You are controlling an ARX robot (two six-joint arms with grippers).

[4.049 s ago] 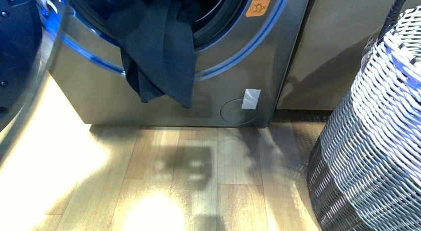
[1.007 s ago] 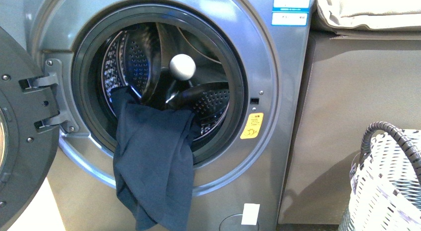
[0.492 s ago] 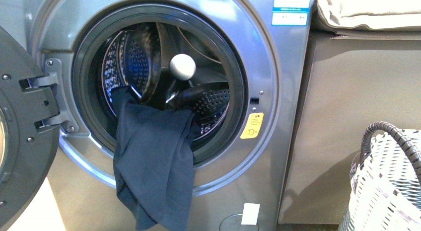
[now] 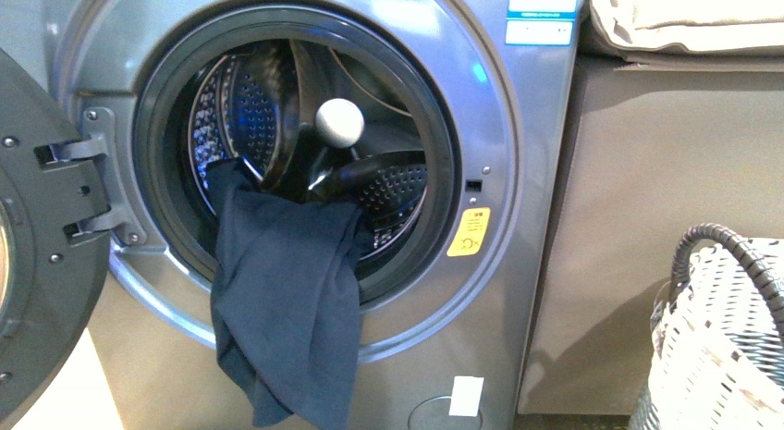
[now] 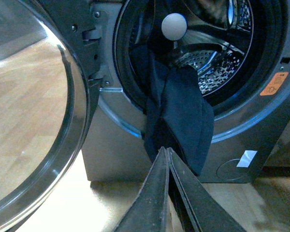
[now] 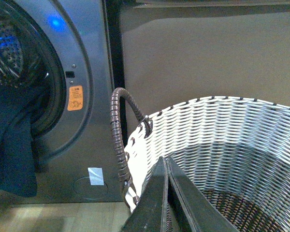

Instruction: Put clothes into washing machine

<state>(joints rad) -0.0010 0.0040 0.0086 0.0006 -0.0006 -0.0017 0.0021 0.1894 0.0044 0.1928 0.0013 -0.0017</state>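
The silver-grey washing machine (image 4: 518, 153) fills the front view with its round door (image 4: 37, 254) swung open to the left. The dark navy clothes (image 4: 287, 310) hang half out of the drum, draped over the porthole's lower rim and down the machine's front. A white ball (image 4: 339, 123) sits inside the perforated drum. My left gripper (image 5: 166, 151) is shut and empty, hovering in front of the hanging clothes (image 5: 181, 121) without touching them. My right gripper (image 6: 165, 159) is shut and empty, poised over the wicker basket (image 6: 222, 145). Neither gripper appears in the front view.
A grey-brown cabinet (image 4: 666, 171) stands right of the machine with a beige folded cloth (image 4: 684, 18) on top. The white wicker basket (image 4: 716, 337) with a dark handle sits at the lower right. Wooden floor (image 5: 29, 111) lies below the open door.
Four seconds ago the front view looked down at the machine's base and floor; it has since risen to the porthole. Over the last second nothing has visibly moved.
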